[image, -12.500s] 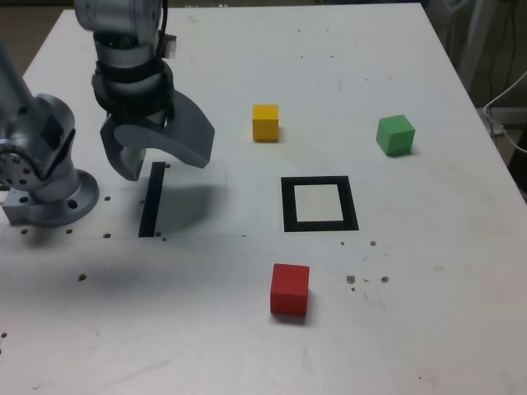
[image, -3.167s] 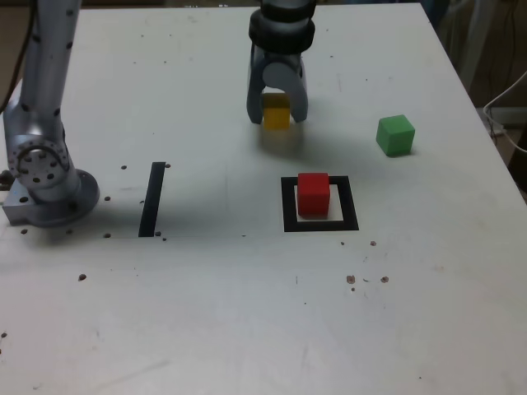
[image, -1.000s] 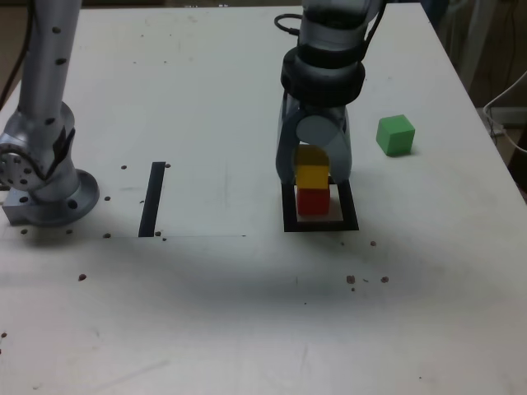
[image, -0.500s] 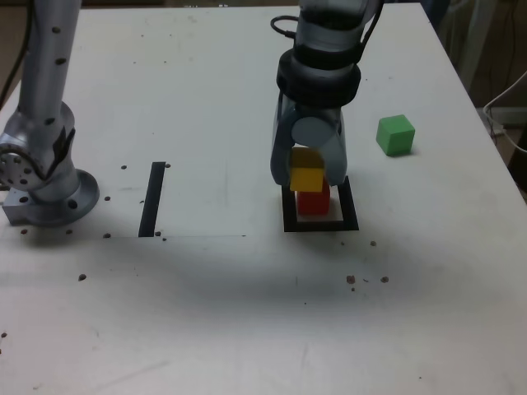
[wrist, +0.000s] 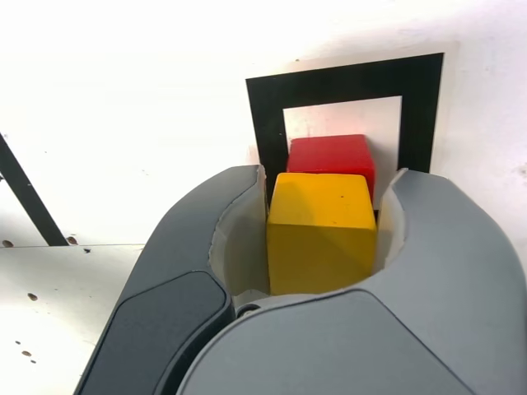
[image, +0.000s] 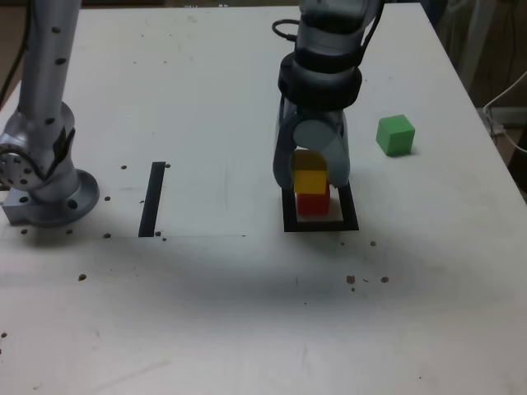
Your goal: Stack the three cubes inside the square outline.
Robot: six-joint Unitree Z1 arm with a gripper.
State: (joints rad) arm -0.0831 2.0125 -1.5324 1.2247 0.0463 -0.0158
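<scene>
Claw straddles plain yellow cube, atop red cube.

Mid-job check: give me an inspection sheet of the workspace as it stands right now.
Surface: white table, dark specks, one black strip.
Job's things: yellow cube sits on red cube inside the square outline; green cube alone on the exterior view's right.
Clutter: nothing seen.
Tool: tool straddles the yellow cube; whether it grips or has let go is unclear.
Cables: black cable by the wrist; one past the table's right edge.
Surroundings: arm base at the exterior view's left.
</scene>
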